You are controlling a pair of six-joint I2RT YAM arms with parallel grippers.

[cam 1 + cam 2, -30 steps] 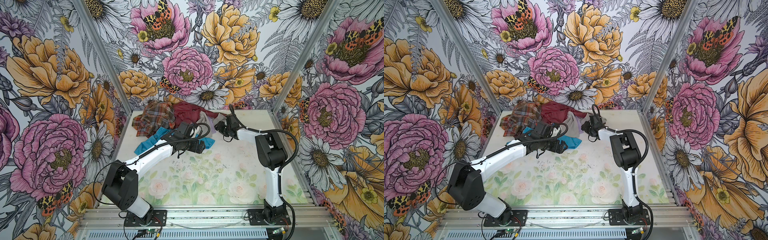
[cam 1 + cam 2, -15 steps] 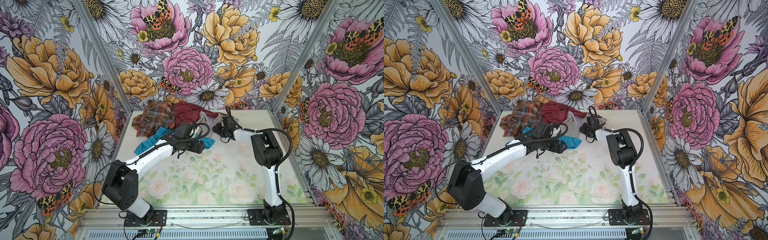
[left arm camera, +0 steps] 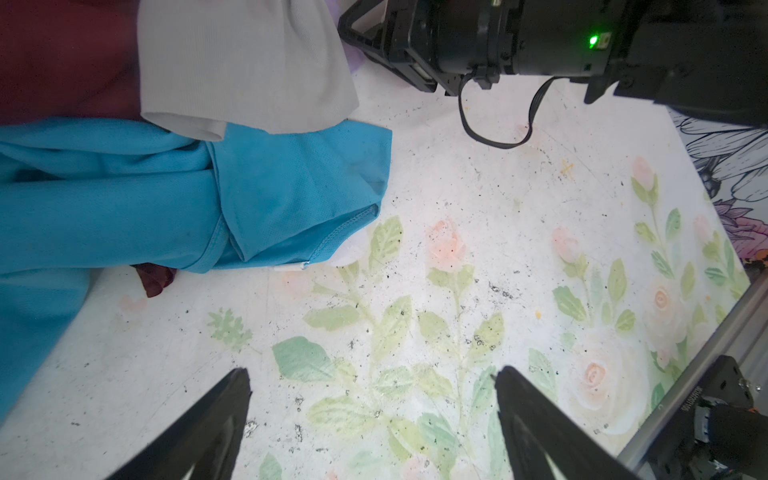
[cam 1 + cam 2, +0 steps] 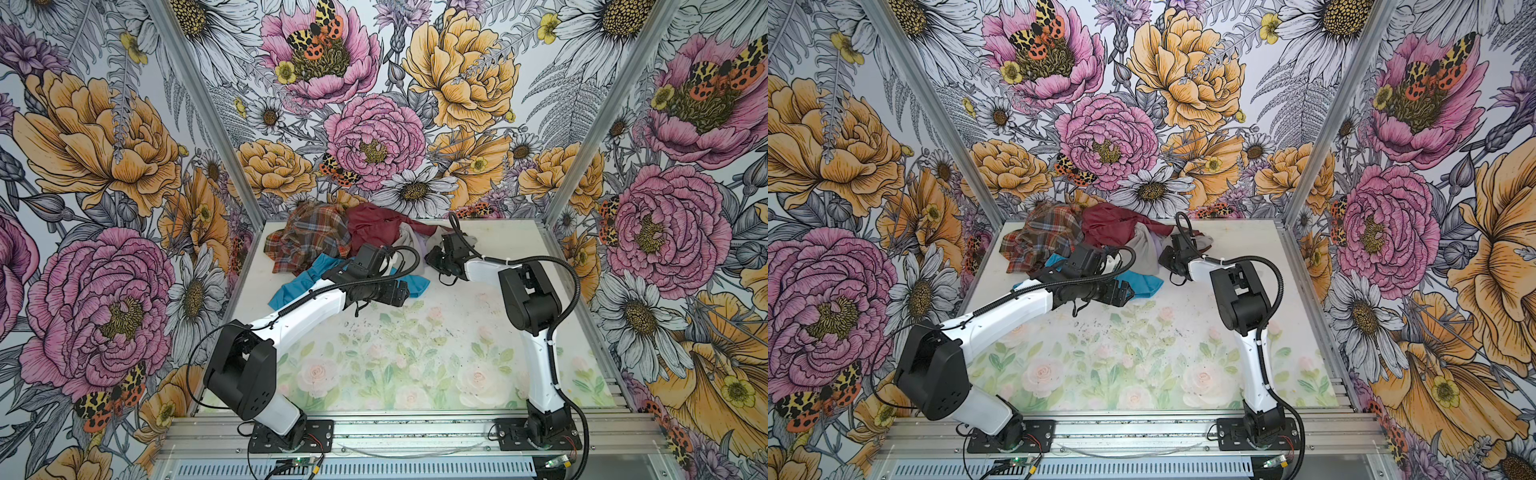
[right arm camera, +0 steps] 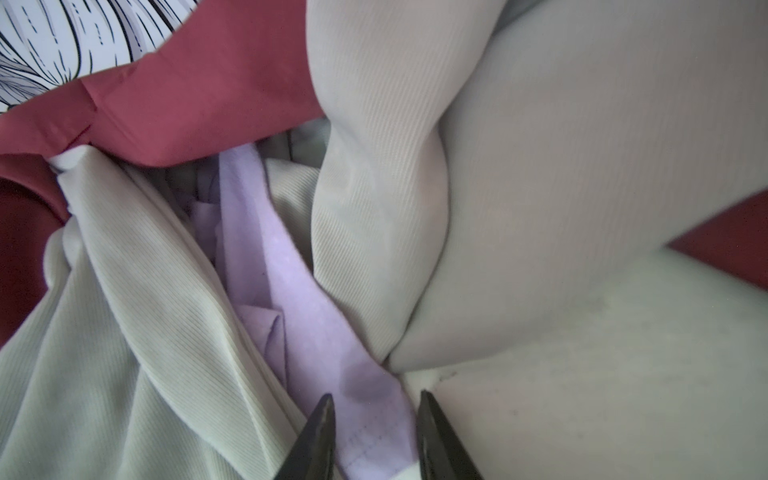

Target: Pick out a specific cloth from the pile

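The pile (image 4: pixel 332 241) (image 4: pixel 1067 239) lies at the back of the table: plaid, maroon, light grey and bright blue garments. The cloth (image 5: pixel 291 291), pale lilac, shows as a narrow strip between light grey folds (image 5: pixel 540 187); slivers of the cloth (image 4: pixel 421 248) (image 4: pixel 1156 246) (image 3: pixel 355 62) peek out at the pile's right edge. My right gripper (image 5: pixel 374 399) (image 4: pixel 432 258) (image 4: pixel 1165 261) is at that edge, open, its fingertips narrowly apart with the lilac strip's end between them. My left gripper (image 3: pixel 370 374) (image 4: pixel 399 293) (image 4: pixel 1125 293) stands wide open over bare table beside the blue garment (image 3: pixel 270 195), holding nothing.
The table (image 4: pixel 415 353) has a faded rose print, and floral walls close it in on three sides. The plaid shirt (image 4: pixel 307 239) sits at the back left, with the maroon garment (image 4: pixel 374 226) next to it. The right arm's black body (image 3: pixel 540 37) hangs near the left gripper.
My right gripper has slid left into the pile's right edge and its jaws have narrowed round the lilac strip. The left arm has stayed put.
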